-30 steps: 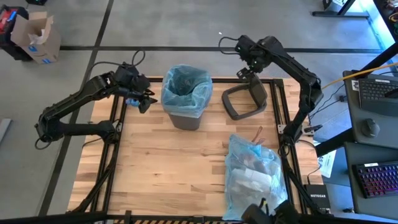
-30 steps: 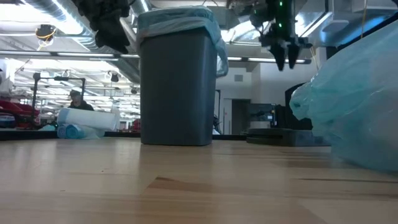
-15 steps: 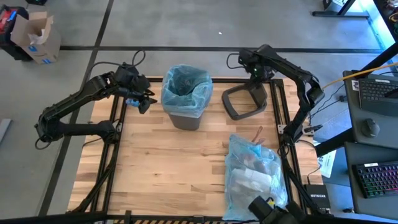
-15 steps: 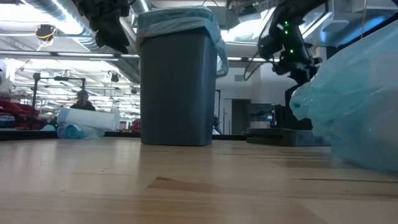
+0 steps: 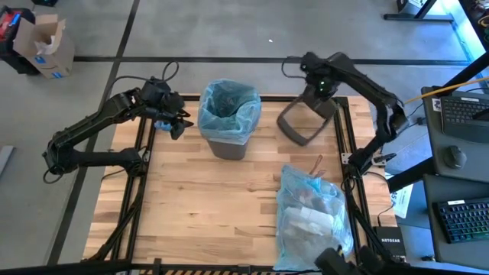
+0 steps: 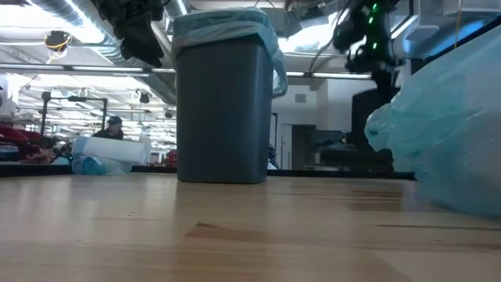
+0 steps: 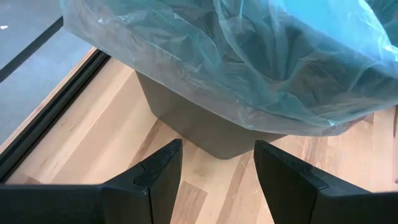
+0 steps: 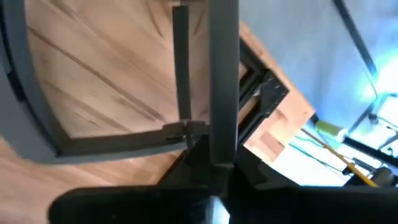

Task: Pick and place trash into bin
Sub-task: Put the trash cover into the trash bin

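Note:
The dark grey bin (image 5: 228, 121) with its light blue liner stands upright on the table's far middle; it also shows in the low view (image 6: 223, 102) and the left wrist view (image 7: 205, 124). My left gripper (image 5: 177, 122) hangs open and empty just left of the bin. My right gripper (image 5: 319, 93) is shut on the grey lid (image 5: 304, 122), a hollow frame right of the bin. A light blue bag of crumpled trash (image 5: 309, 214) lies on the table's near right, with thin dark sticks (image 5: 317, 164) beside its far end. My right gripper pinches the lid's upright flap between its two fingers. It comes from above, pointing down, at the lid's far side (image 5: 318, 101). The lid hangs tilted, far side raised; whether its near edge (image 5: 294, 139) still rests on the table I cannot tell.
A white roll with blue bags (image 6: 109, 153) lies at the table's far left. Black frame rails (image 5: 344, 130) run along the table's sides. A cardboard box (image 5: 46, 46) stands on the floor beyond. Bare wood (image 5: 206, 206) lies on the near left.
My right gripper has come down onto the lid's far side, taken hold and risen again. The lid has tipped up at its far side and shifted a little toward the table's far edge.

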### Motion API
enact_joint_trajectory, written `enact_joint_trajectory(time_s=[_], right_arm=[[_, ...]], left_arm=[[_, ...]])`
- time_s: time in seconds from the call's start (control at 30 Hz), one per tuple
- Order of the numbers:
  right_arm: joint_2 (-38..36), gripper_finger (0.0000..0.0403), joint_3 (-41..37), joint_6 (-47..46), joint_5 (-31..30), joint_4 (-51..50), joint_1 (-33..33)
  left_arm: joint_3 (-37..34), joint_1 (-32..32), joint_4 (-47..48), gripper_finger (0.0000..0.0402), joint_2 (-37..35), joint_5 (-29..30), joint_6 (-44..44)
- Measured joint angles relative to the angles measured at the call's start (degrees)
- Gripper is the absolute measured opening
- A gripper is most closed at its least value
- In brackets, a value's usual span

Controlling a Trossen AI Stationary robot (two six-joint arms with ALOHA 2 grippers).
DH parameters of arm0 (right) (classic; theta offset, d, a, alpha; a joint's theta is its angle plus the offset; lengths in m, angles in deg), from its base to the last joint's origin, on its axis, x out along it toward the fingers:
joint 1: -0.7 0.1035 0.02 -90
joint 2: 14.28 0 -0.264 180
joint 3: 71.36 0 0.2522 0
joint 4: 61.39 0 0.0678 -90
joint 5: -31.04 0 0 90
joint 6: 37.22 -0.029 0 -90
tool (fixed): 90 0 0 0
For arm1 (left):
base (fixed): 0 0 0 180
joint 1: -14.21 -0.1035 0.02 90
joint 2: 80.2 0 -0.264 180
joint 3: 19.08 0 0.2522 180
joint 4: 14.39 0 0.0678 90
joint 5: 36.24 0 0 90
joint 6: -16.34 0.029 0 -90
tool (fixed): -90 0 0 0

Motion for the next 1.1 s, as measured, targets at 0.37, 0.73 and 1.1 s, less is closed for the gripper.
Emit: enact_joint_trajectory(time_s=[0.37,0.73,1.1], right_arm=[[-7.02,0.0013,21.33,9.81,4.85,-4.01,0.07],[-7.5,0.0011,41.79,18.33,28.83,-2.05,0.07],[-3.23,0.0011,42.07,13.48,34.57,7.15,12.93]], left_arm=[[0.0,0.0,0.2,0.0194,0.0,-0.02,-0.9],[0.0,0.0,-1.0,0.0194,0.04,-0.02,-0.9],[0.02,0.04,-4.21,0.0194,0.88,-0.02,0.91]])
